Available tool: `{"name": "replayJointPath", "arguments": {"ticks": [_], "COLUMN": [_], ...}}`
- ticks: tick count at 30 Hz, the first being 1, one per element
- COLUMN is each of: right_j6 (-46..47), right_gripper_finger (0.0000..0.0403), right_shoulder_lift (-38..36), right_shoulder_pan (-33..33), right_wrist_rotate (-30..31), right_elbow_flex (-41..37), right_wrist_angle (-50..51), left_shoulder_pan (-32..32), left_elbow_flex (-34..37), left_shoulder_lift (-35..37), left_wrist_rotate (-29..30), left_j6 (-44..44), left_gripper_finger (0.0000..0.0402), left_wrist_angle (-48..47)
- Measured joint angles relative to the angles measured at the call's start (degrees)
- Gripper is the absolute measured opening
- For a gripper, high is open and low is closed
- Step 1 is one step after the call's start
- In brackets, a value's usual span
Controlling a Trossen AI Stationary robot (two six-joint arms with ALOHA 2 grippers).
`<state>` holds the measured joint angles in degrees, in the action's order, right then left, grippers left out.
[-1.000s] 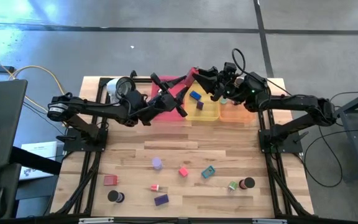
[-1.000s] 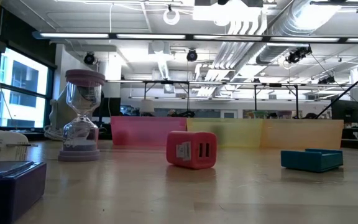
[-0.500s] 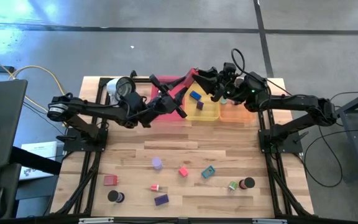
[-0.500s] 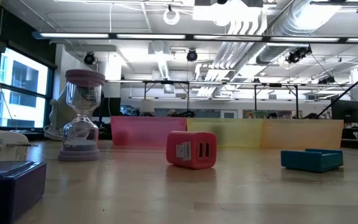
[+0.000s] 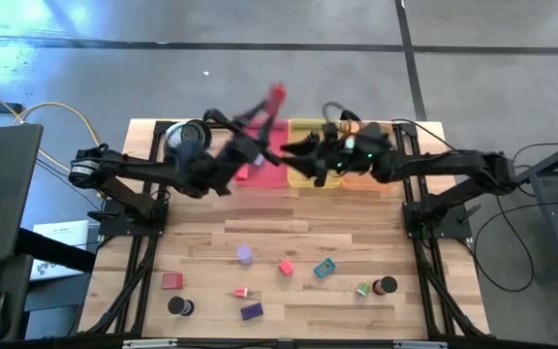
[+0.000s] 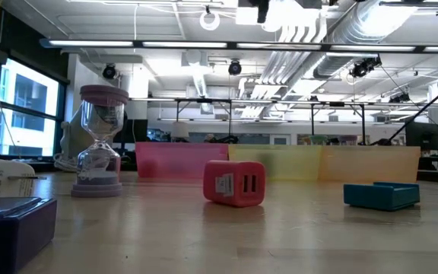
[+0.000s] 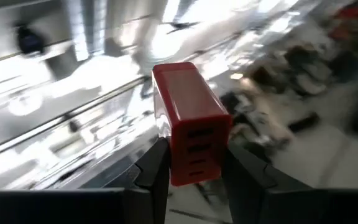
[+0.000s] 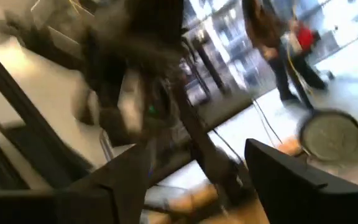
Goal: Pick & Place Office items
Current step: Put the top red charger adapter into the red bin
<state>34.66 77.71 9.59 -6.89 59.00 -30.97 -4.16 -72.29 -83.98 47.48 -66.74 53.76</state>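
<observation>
**Red block up in my left gripper, nine pieces on the boards**

Counting from the left across the front of the table (image 5: 201, 233), I had one red block (image 5: 170, 281), one black disc (image 5: 177, 306), one lavender cylinder (image 5: 245, 255), one small pink-red piece (image 5: 242, 292), one purple block (image 5: 251, 311), one pink-red block (image 5: 285, 268), one teal block (image 5: 325, 269), one small green piece (image 5: 362, 289) and a second black disc (image 5: 387, 285). That made nine loose pieces, all apart from each other.

Along the back stood one silver-and-white round object (image 5: 184, 136) and three trays: pink (image 5: 248, 175), yellow (image 5: 327, 180), orange (image 5: 361, 181).

My left gripper (image 5: 264, 111) was raised above the pink tray's far edge. It was clamped on a tenth piece, a red block (image 7: 191, 130), with one finger pressed to each side and most of the block standing out past the tips.

My right gripper (image 5: 294, 155) hung over the yellow tray. Its wrist view was smeared, but the fingers (image 8: 291, 177) seemed to stand well apart with nothing between them.
</observation>
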Motion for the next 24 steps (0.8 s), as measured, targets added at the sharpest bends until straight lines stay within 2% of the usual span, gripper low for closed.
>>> {"name": "replayJointPath", "arguments": {"ticks": [2,8,12,15,18,21,24], "right_j6": [-0.12,-1.86,-2.94,-3.91,-5.36,-5.58,-5.60], "right_gripper_finger": [0.0257,0.0288,0.0294,0.0292,0.0288,0.0287,0.0287], "right_shoulder_lift": [-0.69,-3.44,-5.76,-8.50,-9.82,-11.19,-12.56], "right_shoulder_pan": [0.26,0.63,0.77,0.84,0.85,0.85,0.87], "right_wrist_rotate": [-0.56,-1.48,-3.31,-2.71,-1.92,-1.82,-1.72], "right_elbow_flex": [0.17,0.53,0.48,0.76,0.68,0.58,0.73], "right_wrist_angle": [0.35,4.89,8.53,11.03,14.81,16.90,18.22], "left_shoulder_pan": [-0.40,-2.21,-3.29,-3.38,-2.94,-2.90,-2.89], "left_elbow_flex": [-0.02,0.27,0.29,0.39,0.35,0.36,0.42], "left_shoulder_lift": [-0.06,1.97,4.39,7.22,10.78,13.71,17.27], "left_wrist_rotate": [1.75,4.14,10.31,15.68,17.42,14.57,8.16], "left_j6": [-2.18,-4.04,-3.40,0.36,8.08,17.21,29.04], "left_gripper_finger": [0.0107,0.0107,0.0107,0.0107,0.0107,0.0107,0.0107], "left_wrist_angle": [3.79,4.50,-0.46,-8.45,-19.56,-34.21,-49.54]}}
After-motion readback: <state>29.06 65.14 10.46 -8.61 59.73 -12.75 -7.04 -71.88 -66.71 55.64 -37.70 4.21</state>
